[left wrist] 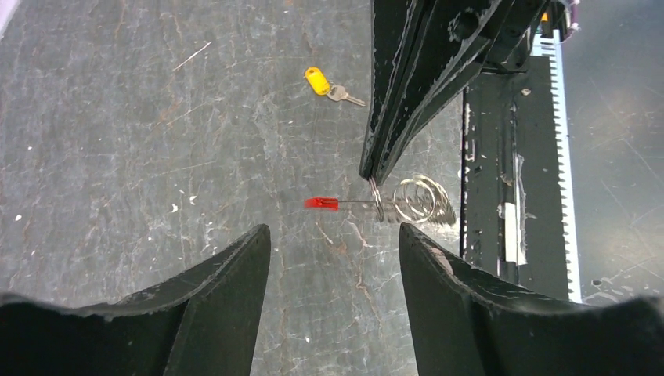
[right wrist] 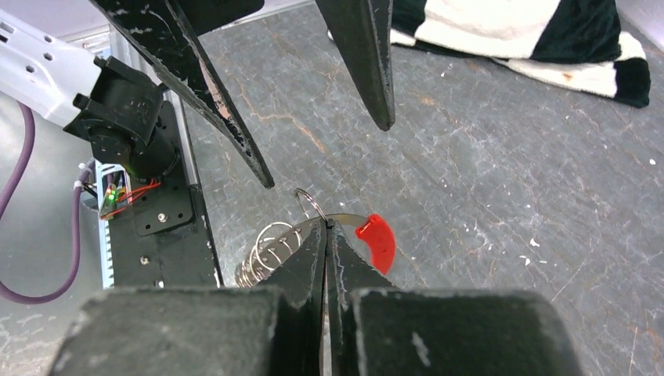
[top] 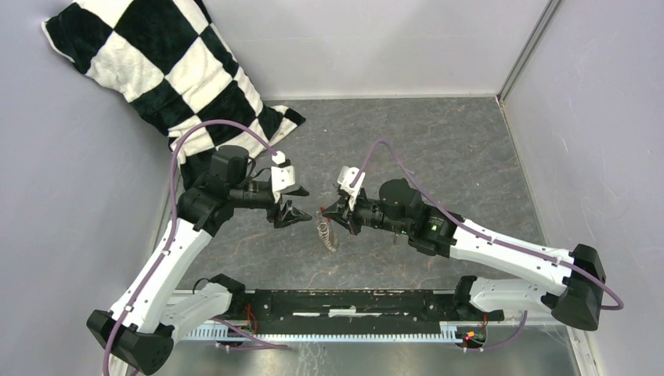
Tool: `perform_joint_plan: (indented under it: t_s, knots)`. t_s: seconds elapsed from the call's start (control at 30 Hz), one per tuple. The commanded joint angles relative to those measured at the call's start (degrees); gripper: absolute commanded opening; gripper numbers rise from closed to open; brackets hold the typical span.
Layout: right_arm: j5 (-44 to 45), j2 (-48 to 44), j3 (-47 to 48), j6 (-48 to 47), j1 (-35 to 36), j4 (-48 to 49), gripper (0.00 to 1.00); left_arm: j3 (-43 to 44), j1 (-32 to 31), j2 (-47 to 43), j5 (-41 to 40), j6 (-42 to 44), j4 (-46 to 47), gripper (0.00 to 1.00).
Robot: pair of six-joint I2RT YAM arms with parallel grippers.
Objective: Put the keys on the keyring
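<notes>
The keys show as one tiny key with a yellow head, lying flat on the grey table beyond my left gripper; I cannot make it out in the top view. My right gripper is shut on the keyring, a thin silvery ring with a red sleeve and a coil of metal loops hanging beside it. It holds the keyring above the table. My left gripper stands open and empty, facing the right gripper from a short way off, with the red sleeve just ahead of its fingertips.
A black-and-white checkered pillow leans in the back left corner. The black base rail runs along the near edge between the arm bases. Grey walls close the left, back and right sides.
</notes>
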Motion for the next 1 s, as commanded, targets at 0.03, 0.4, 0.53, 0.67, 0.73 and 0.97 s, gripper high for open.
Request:
perform_joint_plan:
  t_s: [0.03,0.4,0.53,0.67,0.73,0.97]
  knots:
    - [7.65,0.24,4.93,1.24,3.40,-1.21,0.00,1.82,-1.29,-0.11,4.40,1.01,-0.46,0.64]
    - [15.54,1.54,7.30,1.17,8.06,-3.76,0.00,1.79,-2.75,0.40,3.29,1.30,-3.28,0.38]
    - [16.38,2.17,7.63,0.97,8.68,-4.62,0.00,3.20,-2.75,1.58,2.98,0.65,-3.28,0.24]
    - [16.66,2.35,7.86,1.02,9.22,-4.55,0.00,3.09,-2.96,1.28,3.80,0.15,-3.21,0.20]
    - [16.69,2.44,8.16,1.16,9.49,-4.39,0.00,2.67,-3.25,1.00,3.91,0.14,-3.16,0.18]
    - [16.86,2.31,8.24,1.31,10.11,-3.51,0.00,2.13,-3.98,1.03,2.67,2.83,-5.78,0.16]
